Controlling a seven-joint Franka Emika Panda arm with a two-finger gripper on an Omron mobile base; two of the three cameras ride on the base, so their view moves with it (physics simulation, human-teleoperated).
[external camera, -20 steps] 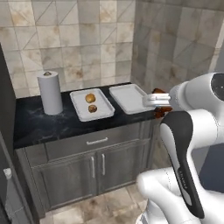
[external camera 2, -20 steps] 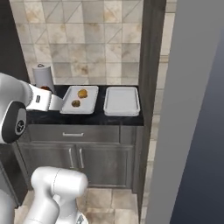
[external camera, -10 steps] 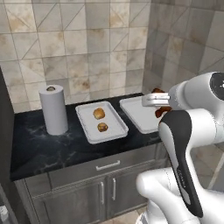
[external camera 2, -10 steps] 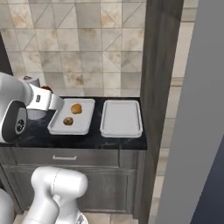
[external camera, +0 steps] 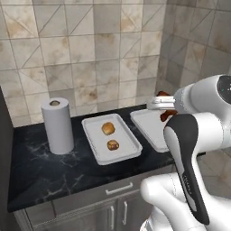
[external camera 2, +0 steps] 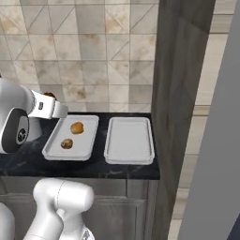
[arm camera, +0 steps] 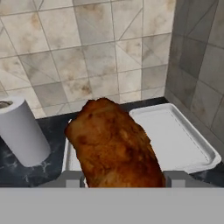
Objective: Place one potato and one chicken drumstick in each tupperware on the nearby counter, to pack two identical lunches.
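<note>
Counter [external camera: 40,167] nearer; drumstick [arm camera: 114,146] clamped in claw [arm camera: 118,177].

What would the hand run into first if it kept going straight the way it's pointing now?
Probably the left tupperware: the hand, shut on a chicken drumstick, aims down toward it, though the drumstick hides much of that line.

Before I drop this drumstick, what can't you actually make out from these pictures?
- Gripper fingertips: hand view, covered by the chicken drumstick they hold.
- Left tupperware contents: hand view, hidden behind the drumstick.
- Right tupperware: left base view, its near part is behind the arm.
- Two browned pieces in the left tupperware: base views, too small to tell potato from chicken.
</note>
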